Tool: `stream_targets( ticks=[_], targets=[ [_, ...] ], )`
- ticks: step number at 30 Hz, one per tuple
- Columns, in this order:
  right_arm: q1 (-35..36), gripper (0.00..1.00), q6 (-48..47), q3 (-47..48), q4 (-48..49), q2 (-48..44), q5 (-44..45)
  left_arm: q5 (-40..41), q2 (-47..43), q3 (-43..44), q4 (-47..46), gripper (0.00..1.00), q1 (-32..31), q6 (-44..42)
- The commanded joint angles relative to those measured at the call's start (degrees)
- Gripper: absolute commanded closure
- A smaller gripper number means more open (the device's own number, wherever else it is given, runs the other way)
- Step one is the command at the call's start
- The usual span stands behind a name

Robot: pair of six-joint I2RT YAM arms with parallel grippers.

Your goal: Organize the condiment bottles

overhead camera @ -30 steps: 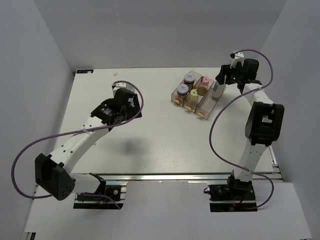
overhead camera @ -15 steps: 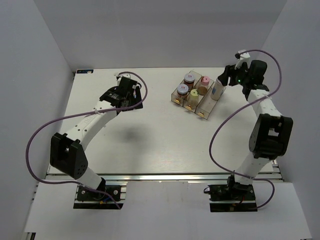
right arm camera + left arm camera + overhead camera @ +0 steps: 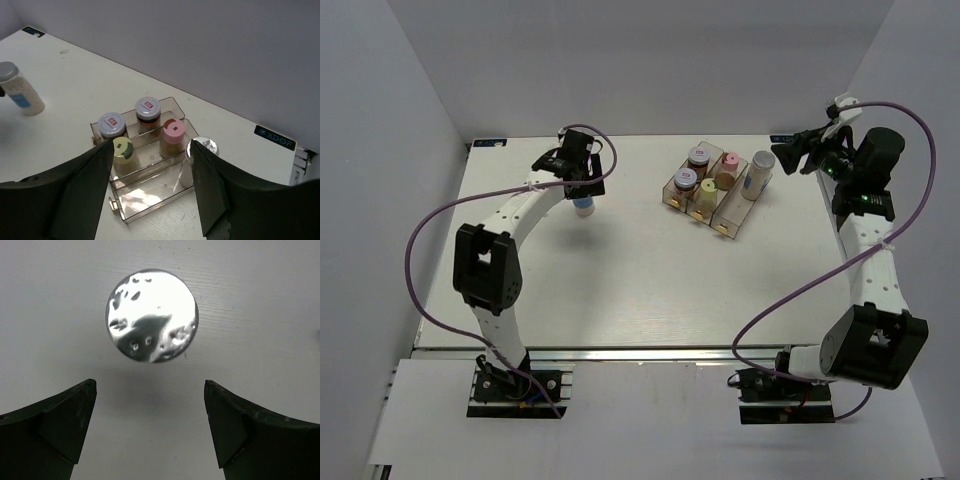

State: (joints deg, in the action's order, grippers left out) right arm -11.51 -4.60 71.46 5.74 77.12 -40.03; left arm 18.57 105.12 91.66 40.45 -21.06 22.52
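Left claw (image 3: pixel 150 390): spread wide, empty, poised straight over lone bottle (image 3: pixel 21 92) standing on table (image 3: pixel 260 300), well apart from tray (image 3: pixel 150 192). Bottle: probably light, rigid, smooth-sided, tippy; take across mid-body, below silver lid (image 3: pixel 151 315); lid itself looks slick. Right claw (image 3: pixel 150 145): spread, empty, near tray.

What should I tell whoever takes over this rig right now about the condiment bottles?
Left gripper: open, above the loose silver-lidded bottle on the table.
Right gripper: open, empty, right of the tray.
Done: five bottles slotted, two brown bottles, pink-lidded bottle, yellow bottle, second silver-lidded bottle.
Left: grasp the loose bottle, probably for the tray's right slot.
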Motion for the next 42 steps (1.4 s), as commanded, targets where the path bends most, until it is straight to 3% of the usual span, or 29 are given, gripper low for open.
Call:
stream_targets(
  ticks=[1, 15, 17, 19, 22, 23, 24, 27, 32, 35, 36, 39, 42],
  targets=[
    [-0.27, 0.32, 0.91, -2.11, -1.52, -2.85, -3.21, -1.34, 2.27, 4.75, -0.63, 0.02, 1.37, -2.13],
    [-0.27, 0.31, 1.79, -5.63, -4.07, -6.81, -4.18, -5.38, 11.68, 14.34, -1.51, 0.02, 4.98, -2.75],
    [-0.27, 0.31, 1.44, -5.81, -4.42, -7.16, -4.00, -6.52, 11.86, 14.43, -1.86, 0.06, 5.06, -2.66],
    [-0.27, 0.31, 1.17, -5.81, -4.68, -7.25, -3.74, -7.92, 11.77, 14.25, -1.77, 0.14, 5.06, -2.75],
    [-0.27, 0.31, 0.56, -6.07, -5.21, -7.42, -3.30, -8.90, 10.99, 13.73, -1.60, 0.40, 5.06, -2.49],
    [-0.18, 0.31, 0.47, -6.33, -5.38, -7.51, -3.13, -9.16, 10.55, 13.29, -1.69, 0.58, 5.06, -2.31],
    [-0.27, 0.30, 0.38, -6.51, -5.47, -7.51, -2.95, -9.51, 9.24, 11.98, -1.95, 0.65, 4.98, -2.13],
    [-0.18, 0.30, 0.38, -7.04, -5.56, -7.95, -2.86, -11.26, 5.55, 8.82, -2.92, 0.82, 4.98, -1.43],
    [-0.27, 0.33, -0.32, -7.13, -5.65, -8.65, -0.93, -16.63, -0.70, 9.32, -3.01, 1.00, 1.83, -0.82],
    [-0.27, 0.54, 0.29, -7.04, -8.63, -8.74, 1.44, -17.95, -0.01, 17.30, -0.03, 1.00, -3.87, -2.04],
    [-0.27, 0.73, 0.29, -7.12, -9.07, -8.74, 1.97, -18.47, 0.78, 19.94, 0.77, 1.00, -5.29, -2.48],
    [-0.27, 1.00, 1.00, -7.56, -9.52, -9.53, 3.37, -24.95, 4.38, 28.30, 2.09, 1.00, -9.43, -3.01],
    [-0.27, 1.00, 1.44, -7.65, -9.52, -10.76, 6.79, -31.03, 6.06, 30.86, -2.80, 1.00, -11.63, -1.44]
  ],
)
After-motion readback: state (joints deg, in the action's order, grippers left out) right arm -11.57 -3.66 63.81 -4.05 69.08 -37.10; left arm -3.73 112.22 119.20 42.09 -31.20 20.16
